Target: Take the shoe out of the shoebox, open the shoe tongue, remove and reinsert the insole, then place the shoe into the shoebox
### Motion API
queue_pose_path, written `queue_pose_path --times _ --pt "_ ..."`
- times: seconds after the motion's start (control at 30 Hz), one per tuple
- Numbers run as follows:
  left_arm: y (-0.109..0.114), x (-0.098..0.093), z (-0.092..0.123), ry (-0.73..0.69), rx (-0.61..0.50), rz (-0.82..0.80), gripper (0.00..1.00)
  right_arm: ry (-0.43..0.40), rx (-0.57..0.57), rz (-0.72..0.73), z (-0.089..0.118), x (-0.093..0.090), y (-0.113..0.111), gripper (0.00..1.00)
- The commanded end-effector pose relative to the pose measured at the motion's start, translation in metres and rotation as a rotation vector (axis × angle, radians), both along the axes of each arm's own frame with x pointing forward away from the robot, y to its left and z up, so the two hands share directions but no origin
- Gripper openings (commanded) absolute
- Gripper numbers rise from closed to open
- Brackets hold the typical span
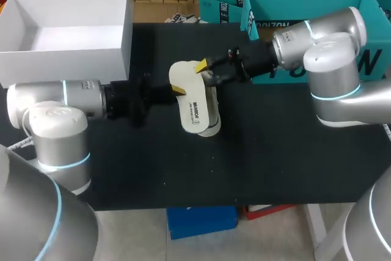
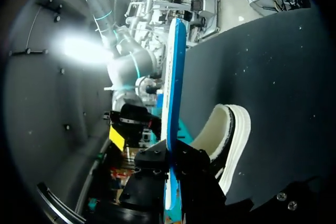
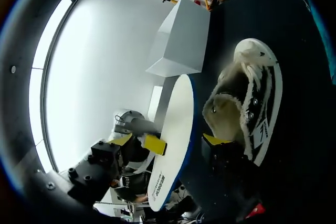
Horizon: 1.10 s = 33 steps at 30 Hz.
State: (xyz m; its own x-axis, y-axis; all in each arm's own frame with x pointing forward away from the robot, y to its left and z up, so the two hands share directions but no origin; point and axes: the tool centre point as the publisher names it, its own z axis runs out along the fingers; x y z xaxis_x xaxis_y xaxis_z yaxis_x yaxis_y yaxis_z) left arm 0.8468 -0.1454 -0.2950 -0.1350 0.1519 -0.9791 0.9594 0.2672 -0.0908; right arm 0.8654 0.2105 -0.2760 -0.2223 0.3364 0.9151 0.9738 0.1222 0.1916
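The open white cardboard shoebox (image 1: 67,25) stands at the far left corner of the black desk (image 1: 275,151). The white low shoe with a fleecy cream lining (image 1: 211,123) is out of it, lying on the desk off the shoebox's near right corner and well apart from it. Over the shoe, on the side toward the shoebox, hangs the flat oval insole with a cream top and blue underside (image 1: 192,105). It hides most of the shoe from above, so only the shoe's rim shows on the side away from the shoebox. The left claw (image 1: 177,91) comes in below the shoebox and is clenched on the insole's edge, with a black finger block pressed to each face (the left wrist view shows this edge-on). The right claw (image 1: 206,70) sits at the insole's end level with the shoebox's front wall, just over the shoe's opening. It is released, not clenched.
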Motion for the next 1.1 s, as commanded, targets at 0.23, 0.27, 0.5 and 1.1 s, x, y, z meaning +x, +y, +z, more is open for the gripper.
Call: queue_pose_path --times 0.23,0.27,0.5,1.1 --pt "0.030 -0.041 -0.002 0.155 0.126 -0.112 0.00 -0.025 -0.130 -0.164 0.031 -0.043 -0.047 1.00" --pt "0.033 -0.045 -0.004 0.161 0.134 -0.113 0.00 -0.024 -0.138 -0.175 0.032 -0.047 -0.050 1.00" --pt "0.043 -0.061 -0.008 0.195 0.146 -0.147 0.00 -0.044 -0.157 -0.249 0.048 -0.069 -0.073 1.00" --pt "0.032 -0.100 -0.022 0.245 0.216 -0.324 0.00 -0.063 -0.258 -0.409 0.076 -0.119 -0.105 1.00"
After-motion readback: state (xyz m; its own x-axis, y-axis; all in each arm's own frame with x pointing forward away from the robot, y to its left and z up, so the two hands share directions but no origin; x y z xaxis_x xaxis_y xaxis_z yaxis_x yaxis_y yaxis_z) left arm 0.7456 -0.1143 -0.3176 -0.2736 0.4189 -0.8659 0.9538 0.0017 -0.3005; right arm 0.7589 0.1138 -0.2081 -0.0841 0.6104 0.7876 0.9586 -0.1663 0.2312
